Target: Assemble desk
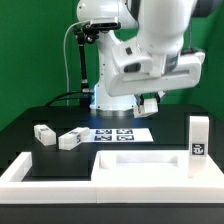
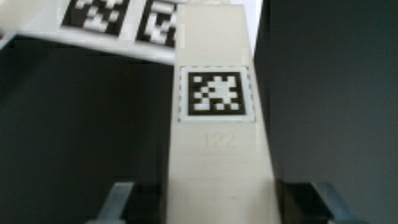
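black table. white plastic square-section leg block lying at exterior view's left, second leg block just beside it. marker board mid-table. wide flat white tabletop panel nearer camera; third leg block upright at its right end. gripper above marker board.

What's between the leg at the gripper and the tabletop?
Nothing visible. The leg sits in the gripper above the marker board; the tabletop lies nearer the camera. Two loose legs lie off to the exterior view's left, an upright leg to its right.
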You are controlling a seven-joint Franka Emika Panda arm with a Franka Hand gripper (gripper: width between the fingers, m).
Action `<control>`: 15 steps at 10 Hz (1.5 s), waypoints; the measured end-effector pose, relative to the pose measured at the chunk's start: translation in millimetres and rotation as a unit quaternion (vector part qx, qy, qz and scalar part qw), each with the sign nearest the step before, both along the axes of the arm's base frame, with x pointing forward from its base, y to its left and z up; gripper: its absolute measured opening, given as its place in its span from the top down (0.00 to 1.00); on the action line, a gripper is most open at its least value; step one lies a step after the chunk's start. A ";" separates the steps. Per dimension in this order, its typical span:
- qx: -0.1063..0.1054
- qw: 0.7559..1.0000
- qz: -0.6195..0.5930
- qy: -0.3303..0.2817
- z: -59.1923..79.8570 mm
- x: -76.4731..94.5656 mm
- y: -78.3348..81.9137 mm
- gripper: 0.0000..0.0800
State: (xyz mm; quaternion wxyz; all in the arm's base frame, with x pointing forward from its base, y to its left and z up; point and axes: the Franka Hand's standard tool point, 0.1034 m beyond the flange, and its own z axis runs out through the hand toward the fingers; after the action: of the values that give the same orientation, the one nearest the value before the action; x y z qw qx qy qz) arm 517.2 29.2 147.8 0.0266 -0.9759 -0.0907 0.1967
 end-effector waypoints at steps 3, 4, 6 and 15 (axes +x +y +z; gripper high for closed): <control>0.018 0.991 0.001 -0.132 26.2 29.8 -20.3 0.64; 0.018 0.989 0.000 -0.147 23.4 27.1 -21.4 0.64; 0.020 0.972 -0.013 -0.233 23.8 34.0 -26.4 0.64; 0.006 0.903 -0.007 -0.429 60.5 90.8 -88.7 0.64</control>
State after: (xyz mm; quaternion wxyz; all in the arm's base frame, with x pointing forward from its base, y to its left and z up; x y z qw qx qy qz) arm 608.0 -59.5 208.4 -0.0074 -0.9664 -0.0882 -0.2413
